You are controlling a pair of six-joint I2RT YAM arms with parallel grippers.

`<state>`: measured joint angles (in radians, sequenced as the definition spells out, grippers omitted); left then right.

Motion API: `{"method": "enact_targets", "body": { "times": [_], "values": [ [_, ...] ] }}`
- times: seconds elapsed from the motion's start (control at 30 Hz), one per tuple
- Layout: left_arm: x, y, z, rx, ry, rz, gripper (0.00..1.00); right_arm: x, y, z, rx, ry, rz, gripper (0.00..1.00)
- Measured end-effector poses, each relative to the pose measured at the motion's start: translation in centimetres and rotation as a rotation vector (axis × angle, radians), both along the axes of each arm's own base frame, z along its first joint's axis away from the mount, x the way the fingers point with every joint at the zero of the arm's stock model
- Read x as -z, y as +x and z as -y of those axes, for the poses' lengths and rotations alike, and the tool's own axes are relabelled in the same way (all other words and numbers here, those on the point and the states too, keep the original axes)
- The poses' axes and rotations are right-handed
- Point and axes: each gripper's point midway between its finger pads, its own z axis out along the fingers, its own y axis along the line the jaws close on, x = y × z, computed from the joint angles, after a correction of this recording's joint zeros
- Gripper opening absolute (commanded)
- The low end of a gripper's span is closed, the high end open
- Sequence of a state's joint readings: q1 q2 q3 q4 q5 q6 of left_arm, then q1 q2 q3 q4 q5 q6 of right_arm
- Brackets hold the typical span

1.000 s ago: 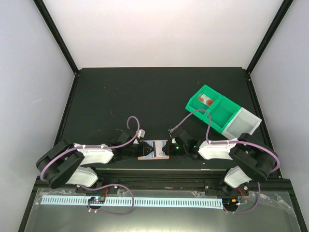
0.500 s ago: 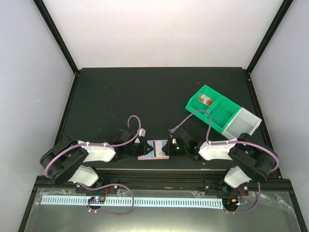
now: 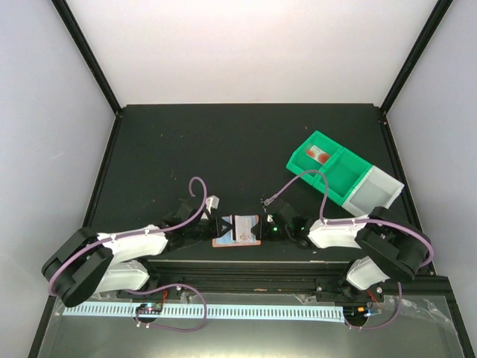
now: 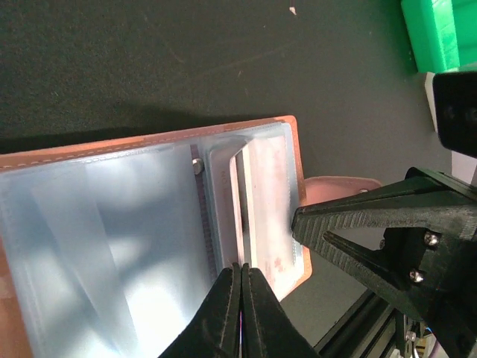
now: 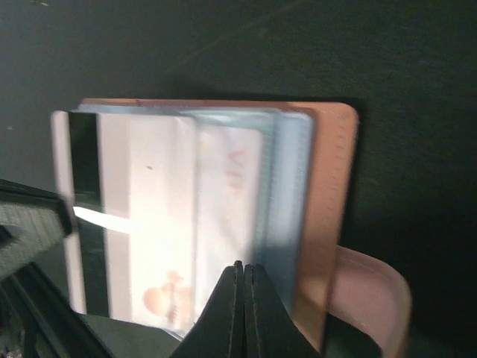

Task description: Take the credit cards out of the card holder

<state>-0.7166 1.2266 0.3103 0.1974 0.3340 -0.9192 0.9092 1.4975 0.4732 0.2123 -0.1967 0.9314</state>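
The salmon-pink card holder (image 3: 228,243) lies open near the table's front edge, between both grippers. Its clear sleeves hold the credit cards (image 3: 243,226). In the right wrist view a pale card with a dark stripe (image 5: 86,186) sticks out past the holder's (image 5: 332,186) left edge. My left gripper (image 3: 218,228) is shut, its tips (image 4: 242,267) at the lip of a sleeve. I cannot make out whether a card edge is pinched there. My right gripper (image 3: 262,226) is shut too, its tips (image 5: 244,266) over the sleeves, and it touches the holder's edge (image 4: 297,218).
A green compartment bin (image 3: 328,168) with a clear white section (image 3: 373,188) stands at the right, behind the right arm. The holder's snap tab (image 4: 339,186) pokes out to the right, towards the right arm.
My left gripper's jaws have closed at the holder's left side, and the left arm's elbow has swung down and to the left. The right gripper and the holder have hardly moved.
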Motion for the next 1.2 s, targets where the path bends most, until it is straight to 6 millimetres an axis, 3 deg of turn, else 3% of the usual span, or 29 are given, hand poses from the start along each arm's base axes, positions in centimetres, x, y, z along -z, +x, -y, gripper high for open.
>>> {"method": "enact_targets", "body": {
  "times": [0.3,0.4,0.57,0.87,1.0,1.13,1.2],
  "values": [
    [-0.1,0.2,-0.5,-0.003,0.015,0.016,0.02,0.3,-0.9,1.8,0.008,-0.069,-0.024,0.04],
    [-0.1,0.2,-0.5,-0.001,0.016,0.018,0.02,-0.4,-1.0,1.9,0.007,-0.06,-0.016,0.07],
    [-0.1,0.2,-0.5,0.0,0.016,0.018,0.02,-2.4,-0.6,1.2,0.002,-0.001,0.026,0.08],
    [0.5,0.0,-0.2,0.011,0.015,-0.007,0.02,-3.8,1.2,-1.7,-0.031,0.045,0.063,0.08],
    [0.5,0.0,-0.2,0.009,0.012,-0.007,0.02,-2.6,1.6,-2.4,-0.031,0.04,0.054,0.07],
    [0.1,0.1,0.1,0.007,-0.007,-0.005,0.02,-0.3,0.8,-1.3,-0.015,0.02,0.019,0.07],
    [-0.1,0.3,0.3,0.007,-0.021,-0.003,0.02,-0.3,1.0,-1.6,-0.012,0.034,0.025,0.07]
  ]
}}
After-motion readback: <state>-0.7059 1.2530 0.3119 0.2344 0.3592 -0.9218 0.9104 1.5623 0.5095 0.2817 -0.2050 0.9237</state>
